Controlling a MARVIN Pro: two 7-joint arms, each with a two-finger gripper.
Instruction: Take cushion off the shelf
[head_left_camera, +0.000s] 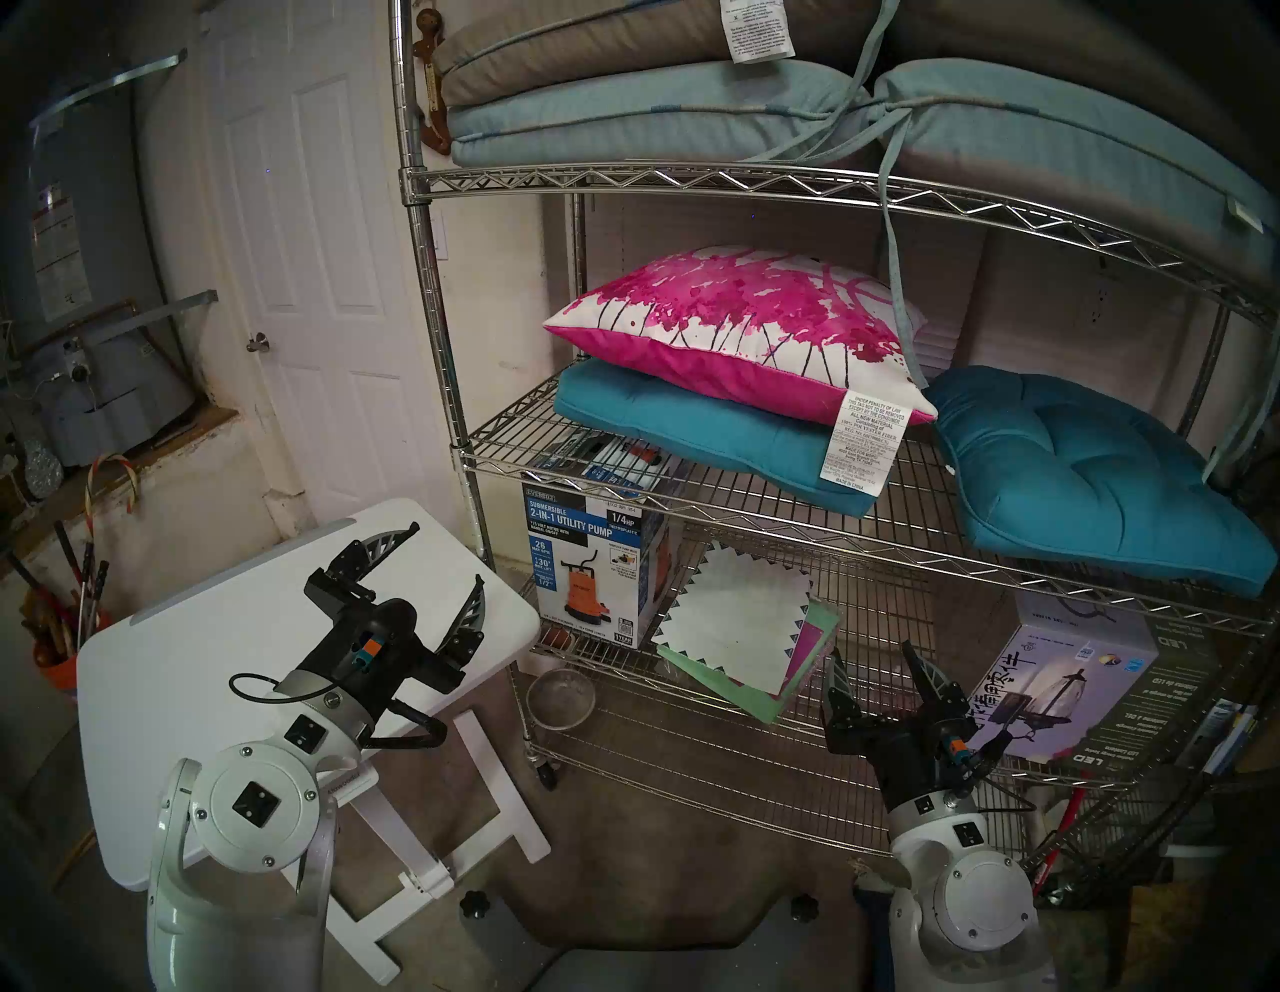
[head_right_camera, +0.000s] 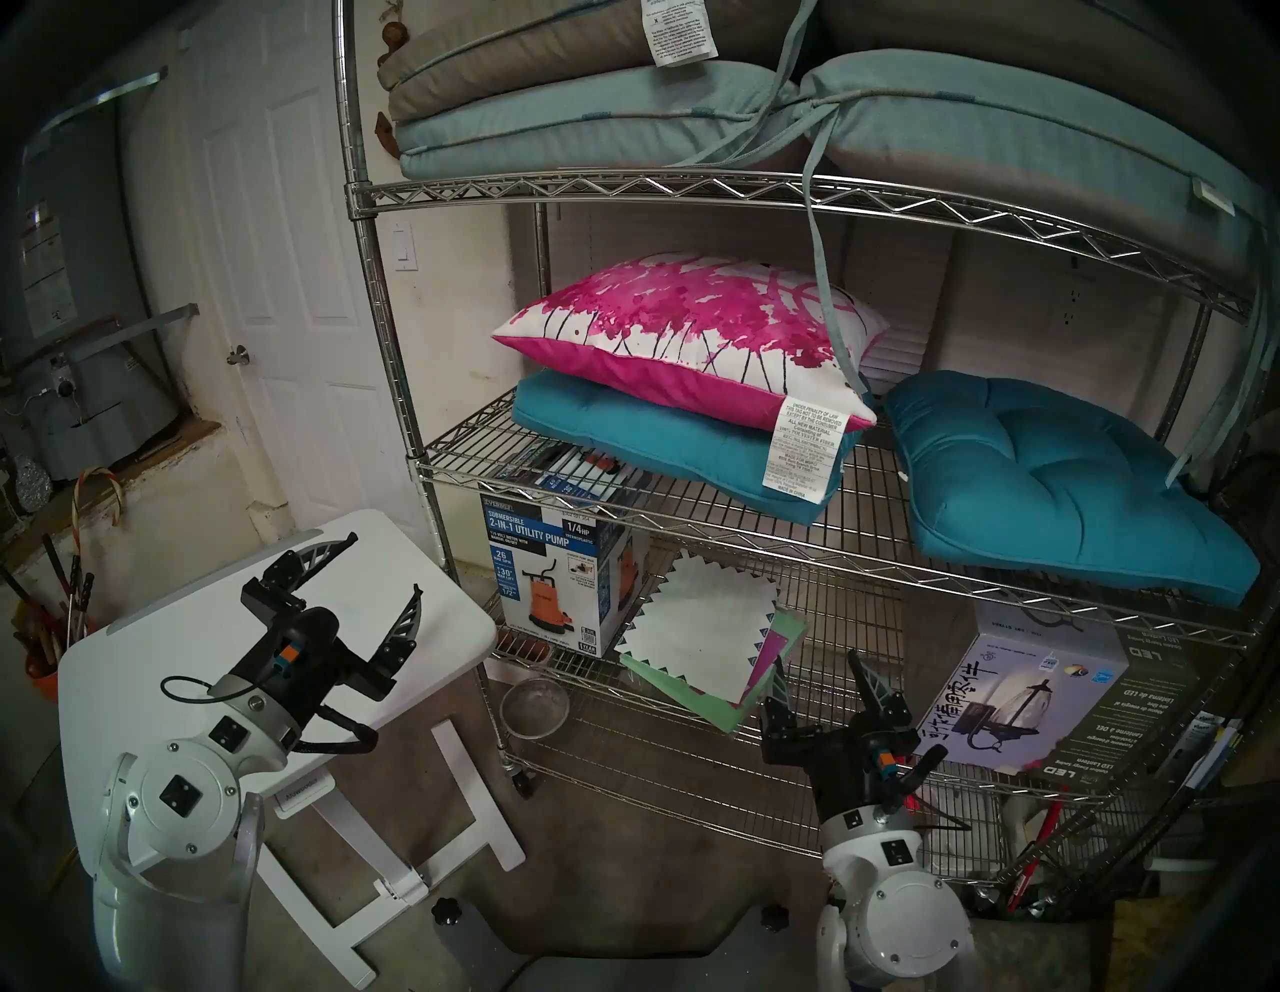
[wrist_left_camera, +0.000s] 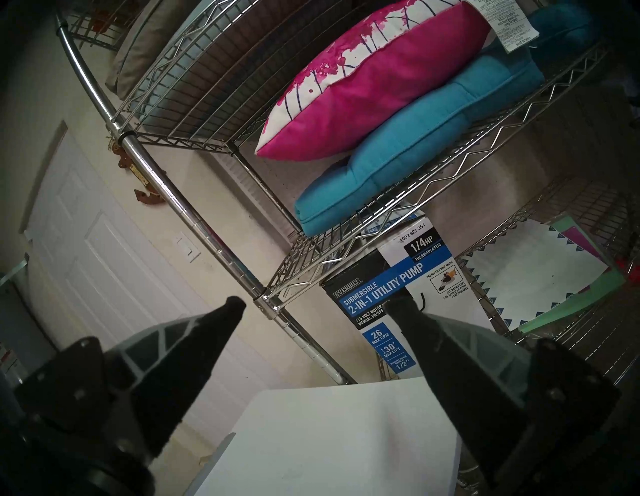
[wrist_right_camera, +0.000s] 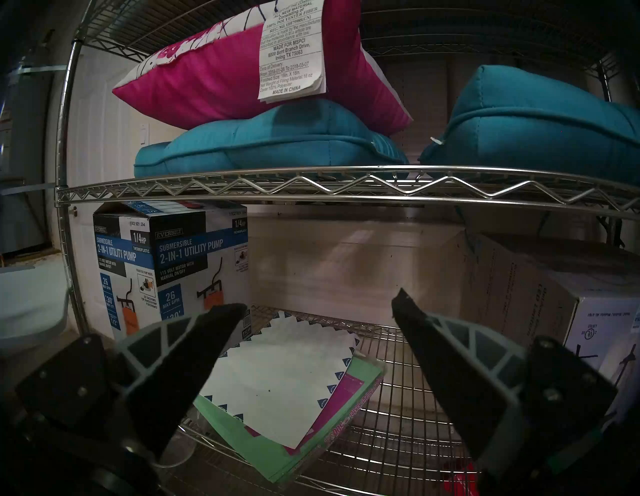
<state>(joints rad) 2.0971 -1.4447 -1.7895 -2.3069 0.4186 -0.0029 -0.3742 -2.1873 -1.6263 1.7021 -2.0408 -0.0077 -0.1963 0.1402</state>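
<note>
Magenta and white, the cushion (head_left_camera: 734, 332) lies on a teal seat cushion (head_left_camera: 699, 443) at the left of the middle tier of the chrome wire shelf (head_left_camera: 762, 190), its long white label (head_left_camera: 859, 440) hanging over the front. A second teal seat cushion (head_left_camera: 1094, 478) lies apart to the right. The left gripper (head_left_camera: 447, 554) hovers over the far right corner of the small white table (head_left_camera: 173, 665), jaws spread wide, empty. The right gripper (head_left_camera: 869, 651) points at the lower tier near some envelopes (head_left_camera: 734, 630), jaws apart, empty.
</note>
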